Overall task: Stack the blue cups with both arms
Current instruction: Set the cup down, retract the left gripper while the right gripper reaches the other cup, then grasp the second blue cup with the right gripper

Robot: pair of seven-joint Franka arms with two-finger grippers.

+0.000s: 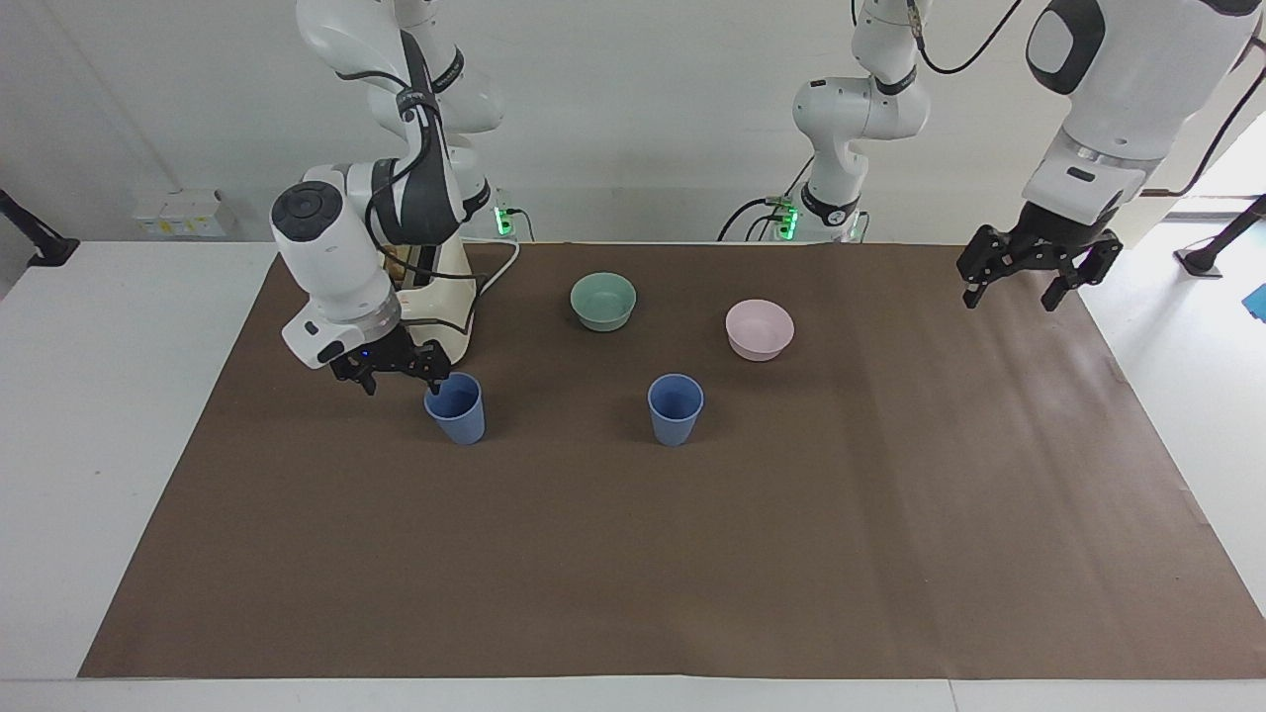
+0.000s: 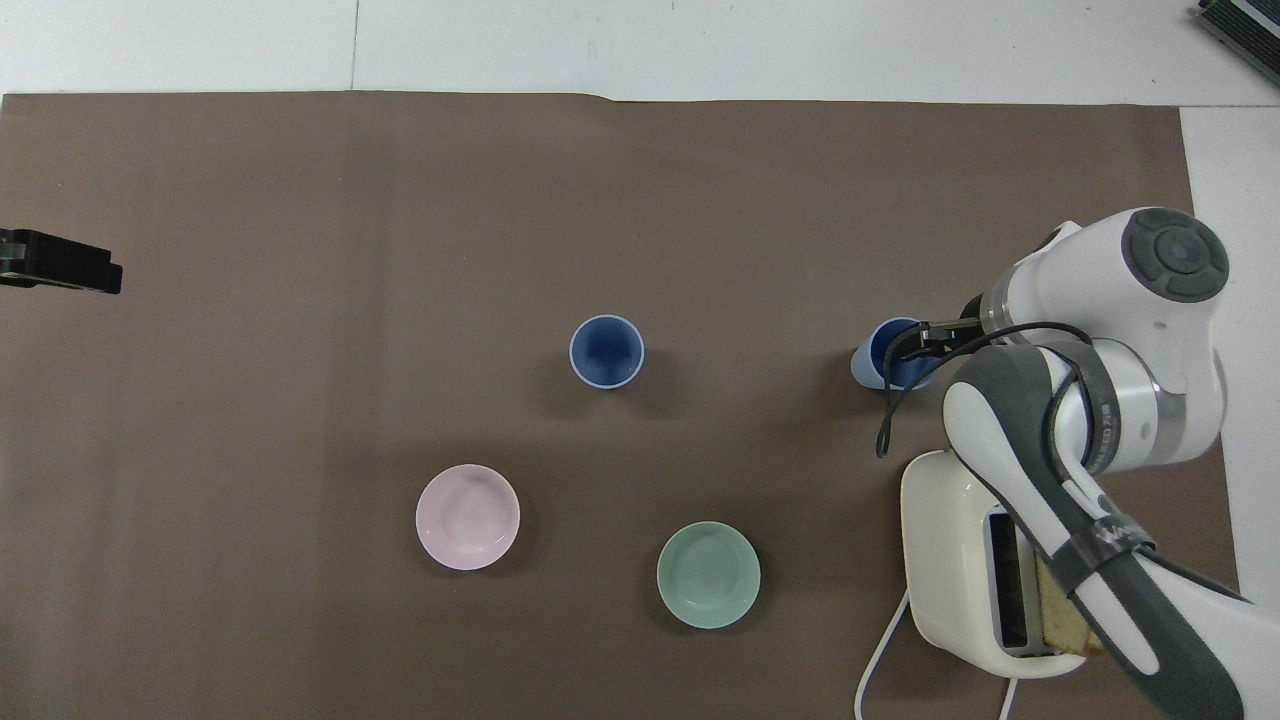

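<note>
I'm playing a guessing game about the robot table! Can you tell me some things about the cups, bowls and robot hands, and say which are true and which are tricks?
1. Both blue cups stand upright, apart from each other. True: one blue cup is by the toaster, the other blue cup is mid-table.
2. One blue cup sits inside the pink bowl. False: the pink bowl is empty.
3. The right gripper is at the rim of the cup by the toaster. True.
4. The left gripper holds a cup. False: it is open and empty, up over the mat's edge.
5. The green bowl is nearer the robots than both cups. True.
</note>
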